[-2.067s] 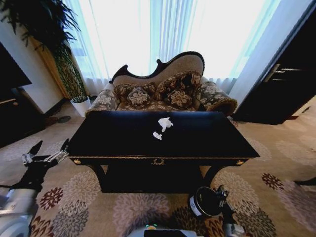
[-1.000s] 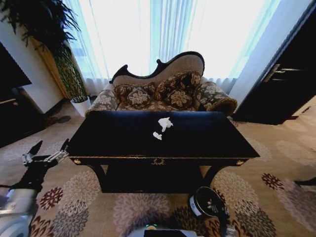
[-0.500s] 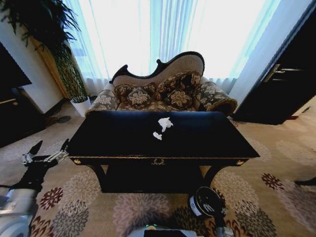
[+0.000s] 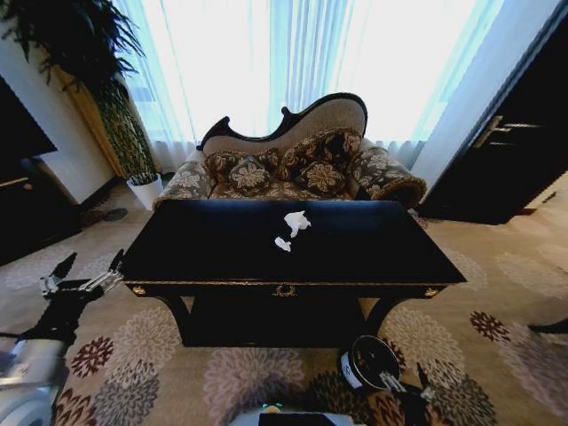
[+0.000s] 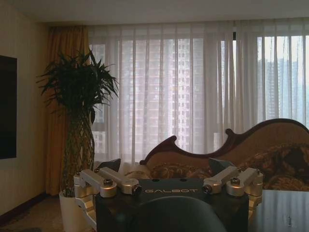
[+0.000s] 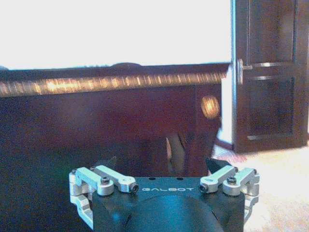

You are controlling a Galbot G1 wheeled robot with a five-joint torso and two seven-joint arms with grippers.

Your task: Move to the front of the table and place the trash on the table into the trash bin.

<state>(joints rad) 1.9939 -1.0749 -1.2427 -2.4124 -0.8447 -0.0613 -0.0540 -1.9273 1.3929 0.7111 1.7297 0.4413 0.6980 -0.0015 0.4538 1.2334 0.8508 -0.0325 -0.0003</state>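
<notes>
— carpet and sofa (image 4: 293,160) behind; where's the trash?
— black surface (image 4: 373,253) runs side to side; paper wad (image 4: 297,221) and scrap (image 4: 282,244) mid-top. bin (image 4: 366,364) on the floor in front.
— hands?
— left hand (image 4: 87,273) wide open, empty, left of the surface. right hand (image 4: 406,388) low beside the bin, spread, holding nothing.

Living room: sofa (image 4: 293,164), curtains (image 4: 293,62)

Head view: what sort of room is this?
Likely a hotel suite or formal living room: an ornate patterned sofa behind a glossy black table, floral carpet, sheer-curtained windows and a potted plant.
</notes>
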